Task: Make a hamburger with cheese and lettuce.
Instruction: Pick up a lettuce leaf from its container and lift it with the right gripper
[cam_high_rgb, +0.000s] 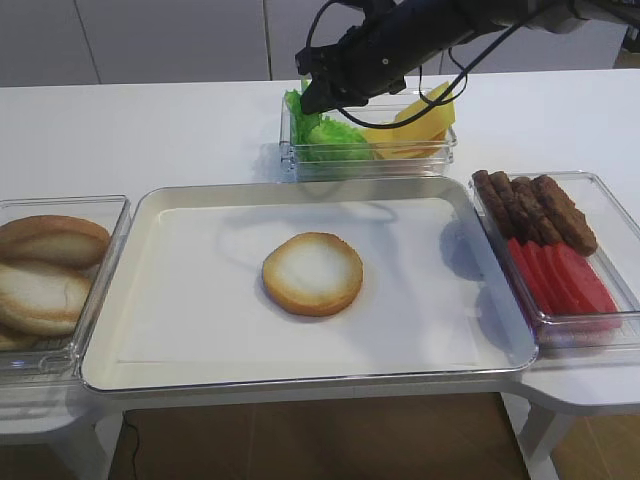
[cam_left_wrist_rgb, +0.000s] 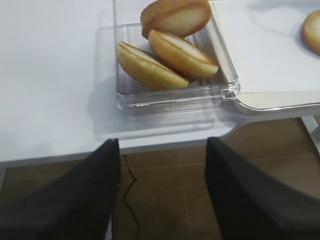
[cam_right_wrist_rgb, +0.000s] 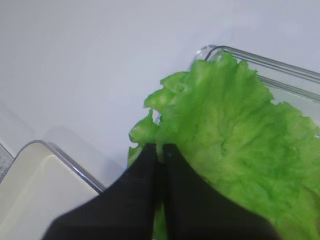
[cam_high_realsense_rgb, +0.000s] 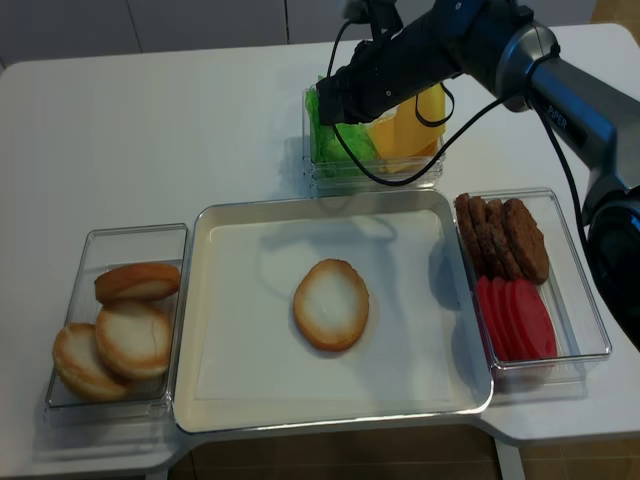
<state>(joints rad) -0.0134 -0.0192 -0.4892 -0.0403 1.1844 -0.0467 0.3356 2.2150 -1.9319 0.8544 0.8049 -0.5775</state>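
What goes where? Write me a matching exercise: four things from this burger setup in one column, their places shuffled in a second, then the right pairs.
Things:
1. single bun half
2. lettuce
3. red slices
4. spare bun halves

Places:
A. clear box on the left
B. pinched in the shut right gripper at the back container
C. middle of the white tray
D. clear box on the right, beside brown patties

Pairs: 1-C, 2-B, 3-D, 4-A

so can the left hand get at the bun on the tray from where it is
Probably yes. The left hand hangs open off the table edge by the bun box, and the bun lies alone on the tray with nothing over it; the right hand is back at the lettuce.
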